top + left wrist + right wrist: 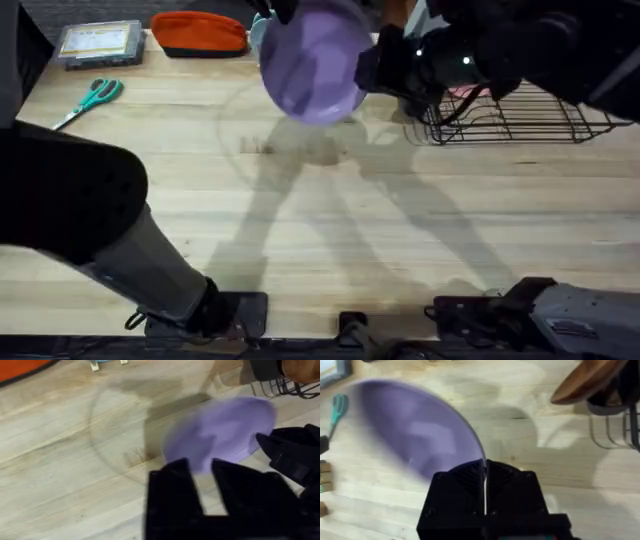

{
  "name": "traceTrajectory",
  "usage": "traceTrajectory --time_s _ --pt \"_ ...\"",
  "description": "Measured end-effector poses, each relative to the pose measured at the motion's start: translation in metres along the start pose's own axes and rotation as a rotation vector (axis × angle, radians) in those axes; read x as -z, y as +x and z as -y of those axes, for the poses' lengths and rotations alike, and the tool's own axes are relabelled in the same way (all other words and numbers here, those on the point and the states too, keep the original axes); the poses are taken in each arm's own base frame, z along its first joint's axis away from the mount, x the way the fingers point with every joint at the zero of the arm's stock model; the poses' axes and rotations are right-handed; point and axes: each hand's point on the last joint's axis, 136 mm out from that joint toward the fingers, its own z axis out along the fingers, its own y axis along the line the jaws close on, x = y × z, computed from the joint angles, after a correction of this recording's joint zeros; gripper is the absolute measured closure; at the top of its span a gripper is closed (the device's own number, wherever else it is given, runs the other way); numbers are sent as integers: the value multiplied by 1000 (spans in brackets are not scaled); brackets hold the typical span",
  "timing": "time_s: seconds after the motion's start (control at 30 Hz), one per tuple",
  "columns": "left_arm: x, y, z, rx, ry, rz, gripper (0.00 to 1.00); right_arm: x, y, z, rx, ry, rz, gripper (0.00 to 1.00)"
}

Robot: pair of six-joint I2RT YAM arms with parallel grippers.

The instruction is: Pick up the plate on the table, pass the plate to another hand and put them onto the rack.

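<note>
Pale plank surface, no legible writing anywhere. Purple plate aloft near the far edge, left of the black wire rack, tilted on edge. Right claw pinched on its rim; left claw parted, just off it.

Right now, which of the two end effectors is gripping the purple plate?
The right end effector: it pinches the plate at the rim. The left end effector sits just short of it.
</note>
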Motion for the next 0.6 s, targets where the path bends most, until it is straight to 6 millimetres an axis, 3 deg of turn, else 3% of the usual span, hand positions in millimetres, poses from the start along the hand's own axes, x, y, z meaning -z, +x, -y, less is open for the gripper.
traceTrajectory --time_s 0.07,0.17,0.2,0.6 --pt "0 0 1 -5 3 0 590 0 3 4 3 18 -9 968" --pt "0 -2 1 -7 4 8 110 0 7 11 20 49 -22 969" --pt "0 -3 1 -5 4 14 40 0 7 12 27 50 -22 969" --pt "1 -11 -14 -14 -87 43 6 1 2 27 110 137 10 968"
